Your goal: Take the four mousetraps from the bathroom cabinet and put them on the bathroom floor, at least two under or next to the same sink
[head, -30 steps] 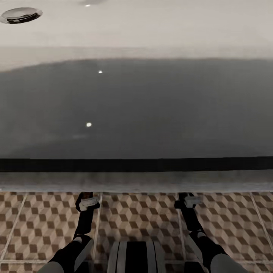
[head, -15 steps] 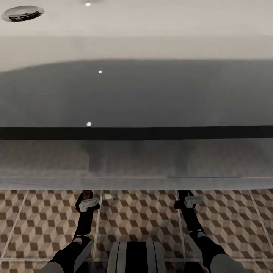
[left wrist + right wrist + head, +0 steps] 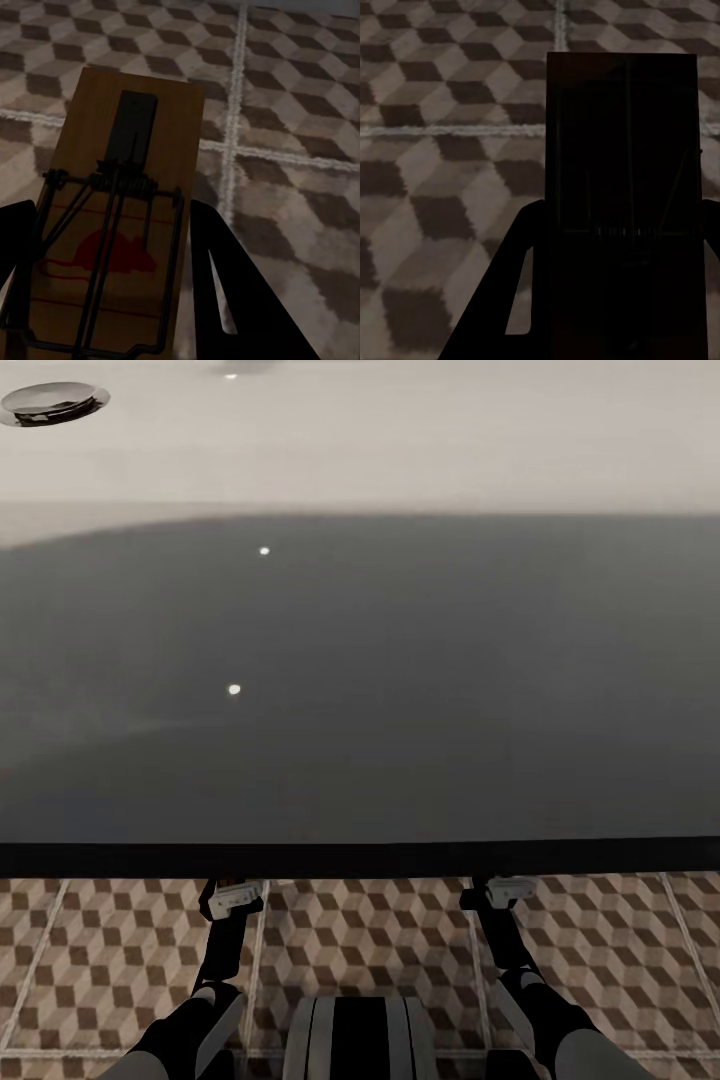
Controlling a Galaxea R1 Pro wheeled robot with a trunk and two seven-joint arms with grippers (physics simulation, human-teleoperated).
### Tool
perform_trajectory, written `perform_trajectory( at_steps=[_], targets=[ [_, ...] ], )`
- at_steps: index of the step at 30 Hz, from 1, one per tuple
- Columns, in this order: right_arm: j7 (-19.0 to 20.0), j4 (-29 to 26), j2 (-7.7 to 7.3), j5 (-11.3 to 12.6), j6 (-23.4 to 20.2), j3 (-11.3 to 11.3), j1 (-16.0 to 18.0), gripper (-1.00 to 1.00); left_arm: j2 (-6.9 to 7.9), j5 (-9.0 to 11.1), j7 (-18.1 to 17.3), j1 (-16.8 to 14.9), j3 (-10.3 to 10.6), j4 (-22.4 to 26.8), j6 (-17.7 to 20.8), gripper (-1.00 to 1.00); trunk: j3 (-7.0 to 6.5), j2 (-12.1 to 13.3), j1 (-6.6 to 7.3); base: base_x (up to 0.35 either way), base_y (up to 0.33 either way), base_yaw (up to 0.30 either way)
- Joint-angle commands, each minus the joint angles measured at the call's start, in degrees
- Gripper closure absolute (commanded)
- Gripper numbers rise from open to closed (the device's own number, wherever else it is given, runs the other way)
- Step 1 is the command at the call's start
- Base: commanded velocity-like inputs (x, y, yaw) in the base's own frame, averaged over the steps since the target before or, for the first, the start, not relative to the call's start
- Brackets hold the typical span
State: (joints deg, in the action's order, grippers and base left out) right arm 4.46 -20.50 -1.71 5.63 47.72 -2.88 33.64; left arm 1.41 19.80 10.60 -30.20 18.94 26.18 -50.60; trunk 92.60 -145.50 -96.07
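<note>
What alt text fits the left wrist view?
A tan mousetrap with black wire and a red mouse print sits between the left gripper's dark fingers, above the cube-patterned bathroom floor.

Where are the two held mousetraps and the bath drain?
Left mousetrap point(image 3: 124, 225), left wrist view, on its tan board.
Right mousetrap point(image 3: 622, 187), right wrist view, on its shadowed face.
Drain point(image 3: 52, 401), head view, on its metal cap.
</note>
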Motion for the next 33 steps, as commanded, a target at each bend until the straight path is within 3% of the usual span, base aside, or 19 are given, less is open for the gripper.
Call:
perform_trajectory(
  at_steps=[1, 19, 26, 33],
  targets=[
    [0.46, 0.07, -0.05, 0.69, 0.18, -0.28, 0.03, 1.00, 0.07, -0.11, 0.83, -0.03, 0.49, 0.01, -0.12, 1.00, 0.03, -0.01, 0.01, 0.001, 0.000, 0.000],
    [0.41, 0.11, -0.05, 0.85, 0.23, -0.16, 0.03, 1.00, -0.02, -0.07, 0.73, -0.03, 0.53, 0.01, -0.11, 1.00, 0.03, -0.01, 0.01, 0.000, 0.000, 0.000],
    [0.42, 0.11, -0.05, 0.87, 0.12, 4.07, 0.03, 1.00, 0.01, -0.09, 0.76, -0.03, 0.53, 0.01, -0.11, 1.00, 0.03, -0.01, 0.01, 0.000, 0.000, 0.000],
    [0.46, 0.11, -0.05, 0.80, 0.03, 5.26, 0.03, 1.00, -0.02, -0.03, 0.57, -0.03, 0.50, 0.00, -0.19, 1.00, 0.03, -0.01, 0.01, 0.000, 0.000, 0.000]
  ],
)
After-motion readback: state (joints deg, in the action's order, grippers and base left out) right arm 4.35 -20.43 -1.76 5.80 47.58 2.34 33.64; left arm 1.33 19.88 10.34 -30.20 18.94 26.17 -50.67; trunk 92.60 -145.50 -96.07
